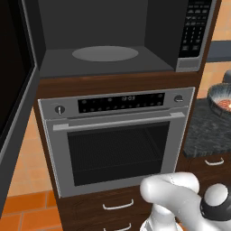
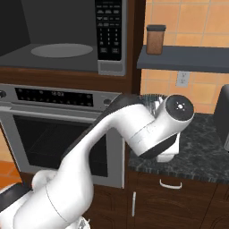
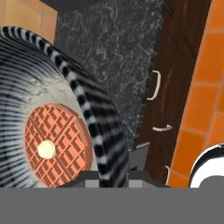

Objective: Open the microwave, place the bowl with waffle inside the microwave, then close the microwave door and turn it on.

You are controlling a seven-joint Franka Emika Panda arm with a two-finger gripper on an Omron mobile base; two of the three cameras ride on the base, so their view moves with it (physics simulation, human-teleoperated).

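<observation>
1. While the microwave (image 1: 108,40) stands with its cavity exposed, its door (image 1: 13,103) is swung out to the left, seen edge-on in the left base view.
2. Inside the cavity a pale round turntable (image 1: 105,53) lies bare; the keypad strip (image 2: 109,31) sits on the right of the front.
3. Below the microwave is the steel oven (image 1: 117,140), its door shut.
4. The arm (image 2: 120,134) reaches right, over the dark stone counter (image 2: 201,156), and the hand is hidden behind the wrist in the right base view.
5. From the hand view, the bowl (image 3: 87,109) is right at the jaws: its ribbed rim runs down between the finger tips, which appear to grip it, one inside and one outside.
6. The waffle (image 3: 57,151) lies flat in the bowl, just left of the gripped rim, with a small pale blob on it.
7. Beyond the bowl are the counter and dark wood cabinet fronts (image 3: 179,87).
8. A brown jar (image 2: 156,39) stands on the shelf above the counter.
</observation>
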